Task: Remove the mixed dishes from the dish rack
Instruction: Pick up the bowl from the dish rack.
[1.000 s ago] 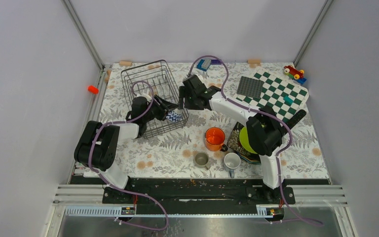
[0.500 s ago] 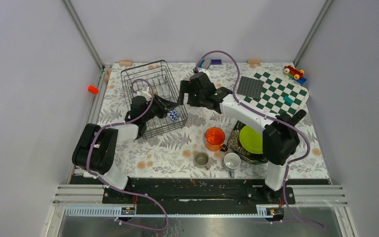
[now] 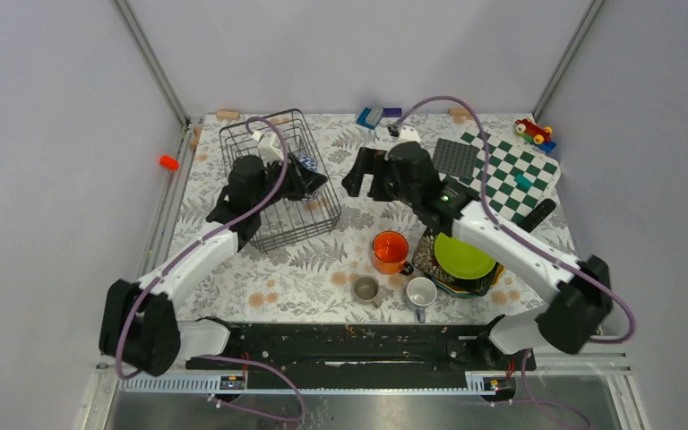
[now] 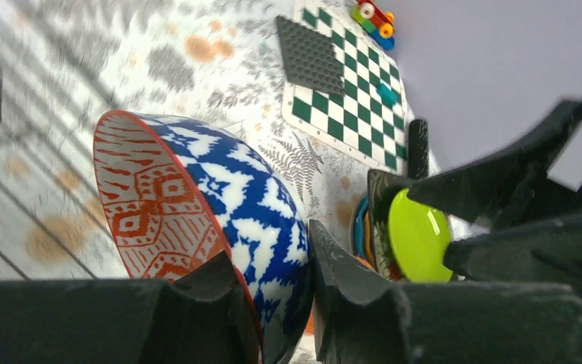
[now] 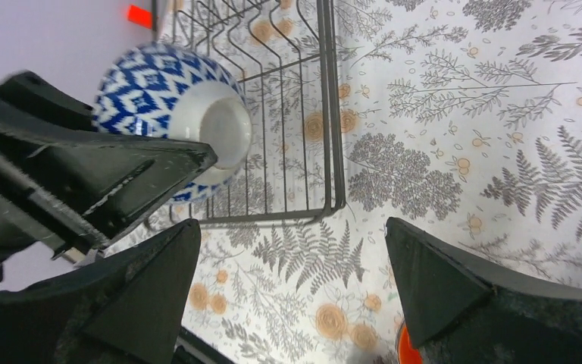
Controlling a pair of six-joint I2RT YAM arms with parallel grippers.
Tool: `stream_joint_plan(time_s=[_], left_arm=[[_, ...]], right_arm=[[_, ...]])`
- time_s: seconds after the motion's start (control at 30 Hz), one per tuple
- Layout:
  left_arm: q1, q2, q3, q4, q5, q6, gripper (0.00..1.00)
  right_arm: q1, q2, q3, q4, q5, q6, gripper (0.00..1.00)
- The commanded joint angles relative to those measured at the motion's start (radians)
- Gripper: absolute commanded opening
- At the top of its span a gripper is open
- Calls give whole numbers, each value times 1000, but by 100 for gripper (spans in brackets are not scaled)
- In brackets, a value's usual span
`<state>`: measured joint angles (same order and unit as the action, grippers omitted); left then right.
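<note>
The left hand [image 4: 273, 258] is pinched narrow on the bowl [image 4: 197, 205]. One finger sits inside the red-patterned wall and the other on the blue and white outside, so the hold is on the rim. The bowl is tipped on its side, with its white foot towards the right arm. It hangs over the right part of the rack [image 3: 303, 235]. Whether it is fully clear of the wires I cannot tell.

It looks like glazed pottery: stiff, smooth, fairly heavy for a rim pinch and breakable. I judge it could pivot or slip between the fingers. A slow carry and a low, gentle set-down would suit it.

The right hand [image 5: 288, 265] is spread wide and holds nothing, hovering just right of the rack.

Further right, on the surface, stand the orange mug [image 3: 390, 252], grey cup [image 3: 365, 288] and white mug [image 3: 421, 292]. Beside them is the stack topped by the green plate [image 3: 464, 255].
</note>
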<state>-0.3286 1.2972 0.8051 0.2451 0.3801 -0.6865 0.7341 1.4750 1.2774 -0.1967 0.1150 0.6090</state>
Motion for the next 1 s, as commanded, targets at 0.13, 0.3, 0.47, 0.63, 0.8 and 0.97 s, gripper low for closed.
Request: stream_joint_plan(time_s=[0.13,0.3,0.47,0.63,0.8,0.97], left_arm=[[-305,-270,122,-257,127,1081,0],[-507,-312,217,-637,12,1558,0],[-713,-263,214,-759,-287,1869,0],[-861,-166,234,-764,-581,1930,0],[-913,-141,252,-762,-632,1952,0],[-929,-148,247,-762,-643,1963,0]], right_arm=[[9,-392,-175,-42,75,-51,100],[9,-573,-208,-199,98,-4,100],[8,-668,-242,-218,-34,41,100],[9,-551,-200,-289,-315,30,98],[11,-392,-172,-309,-413,24,83],[32,-330,-154,-365,-370,-12,72]])
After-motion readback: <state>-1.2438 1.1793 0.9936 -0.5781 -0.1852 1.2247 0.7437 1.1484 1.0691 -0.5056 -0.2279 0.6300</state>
